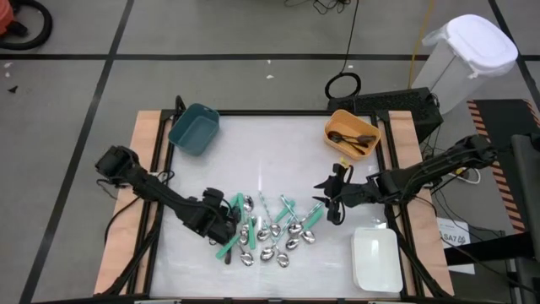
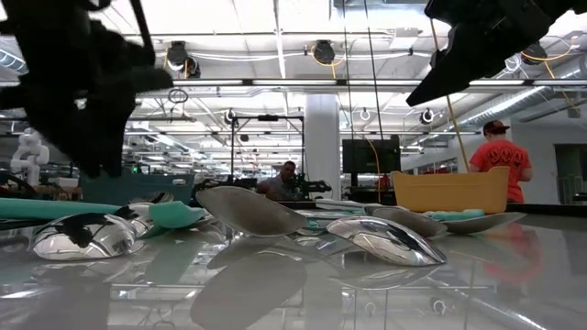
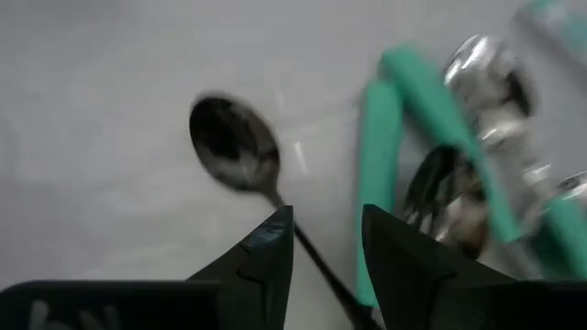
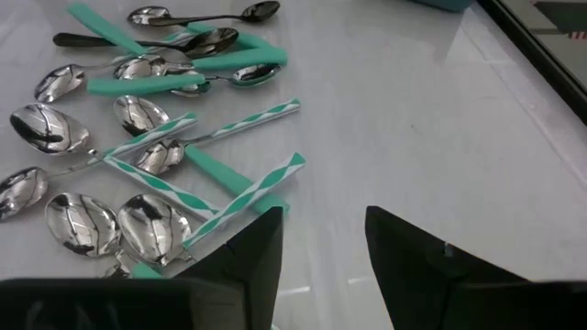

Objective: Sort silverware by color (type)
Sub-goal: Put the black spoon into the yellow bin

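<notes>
The silverware (image 1: 270,232) lies in a loose pile on the white table top: shiny spoons, teal-handled pieces (image 4: 183,82) and striped-handled ones (image 4: 243,197). My left gripper (image 1: 226,226) stands open at the pile's left edge, pointing steeply down. Below it a dark spoon (image 3: 234,142) lies flat on the table. Its thin handle (image 3: 312,261) runs under the gap between the fingers (image 3: 327,213). My right gripper (image 1: 331,207) hangs open above bare table at the pile's right side, with nothing between its fingers (image 4: 321,215).
A teal bin (image 1: 194,128) stands at the far left. An orange bin (image 1: 352,135) at the far right holds dark spoons. A white bin (image 1: 375,257) sits at the near right. Bare table lies left of the pile and along the near edge.
</notes>
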You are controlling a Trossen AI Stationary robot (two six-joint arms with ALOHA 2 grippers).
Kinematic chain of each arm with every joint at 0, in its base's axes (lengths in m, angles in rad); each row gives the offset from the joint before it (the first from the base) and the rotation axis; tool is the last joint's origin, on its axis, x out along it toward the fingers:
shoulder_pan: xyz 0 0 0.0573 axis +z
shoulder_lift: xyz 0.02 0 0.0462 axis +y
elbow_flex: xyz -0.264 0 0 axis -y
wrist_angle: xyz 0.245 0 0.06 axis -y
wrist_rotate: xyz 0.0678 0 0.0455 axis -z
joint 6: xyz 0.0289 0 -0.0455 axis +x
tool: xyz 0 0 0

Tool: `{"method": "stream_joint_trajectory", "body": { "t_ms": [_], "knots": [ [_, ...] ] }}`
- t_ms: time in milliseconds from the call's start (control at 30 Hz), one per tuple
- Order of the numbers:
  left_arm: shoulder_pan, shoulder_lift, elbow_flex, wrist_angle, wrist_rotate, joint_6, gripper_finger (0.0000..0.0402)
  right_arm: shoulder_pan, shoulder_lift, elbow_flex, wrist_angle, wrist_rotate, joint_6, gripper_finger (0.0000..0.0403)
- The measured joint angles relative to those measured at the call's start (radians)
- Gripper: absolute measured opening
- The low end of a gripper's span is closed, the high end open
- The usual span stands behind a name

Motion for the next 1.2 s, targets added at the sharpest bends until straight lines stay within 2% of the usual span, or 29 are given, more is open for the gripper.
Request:
{"method": "stream_joint_trajectory", "body": {
  "t_ms": [133,267,667,1067,1200],
  "knots": [
    [-0.007,0.051,0.000,0.029,0.049,-0.009,0.0131,0.002,0.004,0.000,-0.001,-0.002,0.000,0.0150],
    [-0.006,0.088,0.000,0.002,0.072,-0.104,0.0131,0.015,0.014,0.002,0.000,-0.002,0.002,0.0150],
    [-0.006,0.113,0.000,-0.027,0.054,-0.286,0.0131,0.066,0.039,0.002,0.004,-0.002,-0.003,0.0150],
    [0.025,0.169,0.001,0.045,0.060,-0.201,0.0131,0.065,0.040,0.002,0.031,0.000,-0.043,0.0150],
    [0.029,0.169,0.002,0.047,0.060,-0.176,0.0102,0.065,0.040,0.002,0.032,0.001,-0.056,0.0150]
  ]
}}
